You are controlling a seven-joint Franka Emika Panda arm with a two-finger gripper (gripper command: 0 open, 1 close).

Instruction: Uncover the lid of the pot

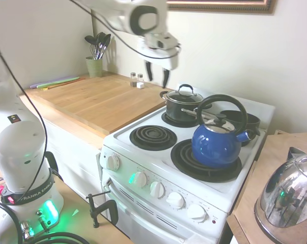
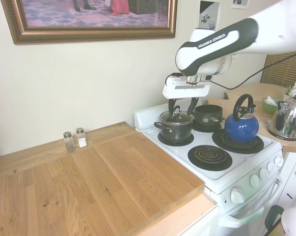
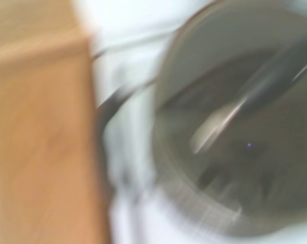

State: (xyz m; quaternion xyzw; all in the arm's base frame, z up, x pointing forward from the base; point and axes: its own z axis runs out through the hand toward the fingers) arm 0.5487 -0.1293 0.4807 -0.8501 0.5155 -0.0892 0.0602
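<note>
Tool [image 1: 157,77] spread, hovering at the lid's [image 1: 183,96] ten o'clock above the pot [image 2: 176,129]; the wrist view blurs the glass.

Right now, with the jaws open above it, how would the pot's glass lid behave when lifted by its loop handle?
The lid looks rigid and probably light, being small. The glass would likely break if dropped. Its arched handle should take a grip, though the lid may swing if caught off-centre. It sits loose on the pot, so it should lift free.
</note>
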